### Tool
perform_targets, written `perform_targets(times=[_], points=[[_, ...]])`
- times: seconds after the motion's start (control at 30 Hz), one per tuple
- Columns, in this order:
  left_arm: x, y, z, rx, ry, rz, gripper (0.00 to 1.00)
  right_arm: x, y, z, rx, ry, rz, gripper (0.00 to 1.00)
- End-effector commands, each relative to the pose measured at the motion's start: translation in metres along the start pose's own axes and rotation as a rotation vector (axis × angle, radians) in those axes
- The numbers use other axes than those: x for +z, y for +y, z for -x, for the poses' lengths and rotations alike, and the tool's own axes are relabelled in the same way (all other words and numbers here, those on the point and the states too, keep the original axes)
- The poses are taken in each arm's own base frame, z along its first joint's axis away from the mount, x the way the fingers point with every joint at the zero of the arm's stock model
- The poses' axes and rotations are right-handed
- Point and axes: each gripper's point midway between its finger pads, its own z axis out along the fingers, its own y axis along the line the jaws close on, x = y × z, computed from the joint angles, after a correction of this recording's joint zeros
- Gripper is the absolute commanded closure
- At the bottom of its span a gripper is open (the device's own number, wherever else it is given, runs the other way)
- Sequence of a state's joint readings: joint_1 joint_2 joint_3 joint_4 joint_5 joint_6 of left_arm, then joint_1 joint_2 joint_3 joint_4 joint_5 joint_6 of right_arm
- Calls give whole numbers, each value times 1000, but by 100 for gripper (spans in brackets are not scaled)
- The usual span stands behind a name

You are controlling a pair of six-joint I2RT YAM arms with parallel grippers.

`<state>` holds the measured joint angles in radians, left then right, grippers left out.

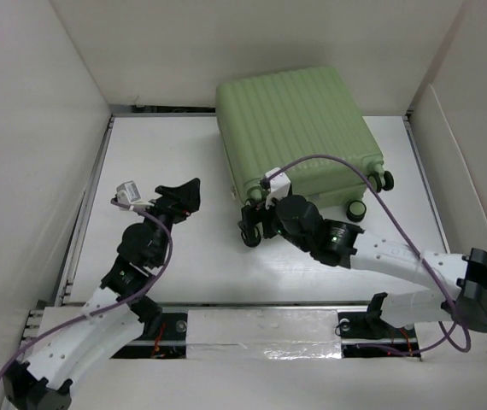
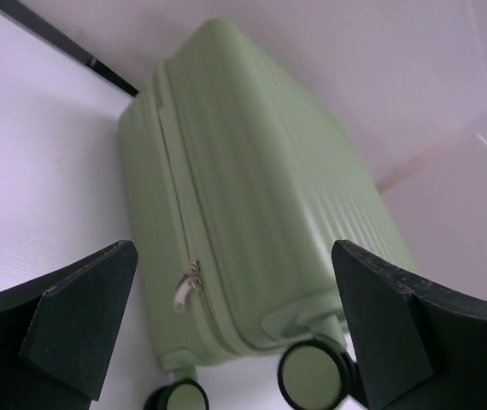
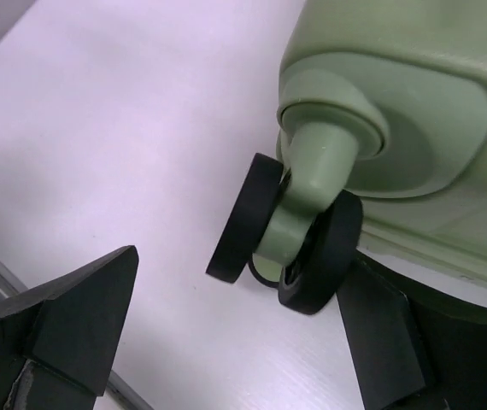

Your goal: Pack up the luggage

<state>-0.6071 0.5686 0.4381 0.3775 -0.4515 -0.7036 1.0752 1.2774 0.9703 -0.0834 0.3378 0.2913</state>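
light-green ribbed luggage (image 1: 299, 128), black wheels (image 3: 237, 220), perhaps silvery zip pull (image 2: 188, 286)

Both arms are built from white plastic links (image 1: 81, 333) dotted with small holes, joined by rounded black motor housings (image 1: 141, 245). A thin purple cable (image 1: 165, 256) loops back from the left jaws, past a small white-and-grey block (image 1: 128, 191) just behind them. A longer purple cable (image 1: 337, 160) runs from a white plug (image 1: 276, 180) behind the right jaws. A tiny green light (image 1: 332, 242) shows on a black joint further back. The left gripper (image 2: 233, 248) has matte black wedge-shaped fingers (image 2: 77, 316) with flat inner faces. The right gripper (image 3: 239, 256) has the same angular black fingers (image 3: 77, 320).
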Motion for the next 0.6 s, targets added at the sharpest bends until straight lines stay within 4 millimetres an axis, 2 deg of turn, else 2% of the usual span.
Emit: perform_targets(times=[0.0,0.03,0.1,0.13,0.23,0.27,0.3,0.37,0.43,0.57], points=[[-19,-8,-6,-17,92,-49,1,-45,26,86,4,-221,123,0],[-28,-13,2,-27,93,-65,1,-63,16,100,14,-267,93,0],[-37,-21,11,-38,94,-95,1,-82,-2,105,16,-292,37,0],[-44,-26,20,-43,87,-112,1,-107,-20,121,48,-362,-18,0],[-59,-39,40,-36,71,-157,1,-142,-55,125,69,-420,-127,0],[-62,-42,45,-33,64,-167,1,-167,-67,133,92,-475,-139,0],[-65,-45,49,-27,59,-178,1,-173,-76,128,89,-473,-157,0],[-69,-51,59,-23,38,-203,1,-192,-91,131,120,-516,-182,0],[-69,-49,56,-13,40,-202,1,-190,-96,124,121,-505,-187,0],[-62,-50,46,-14,74,-199,1,-173,-84,116,118,-463,-132,0]])
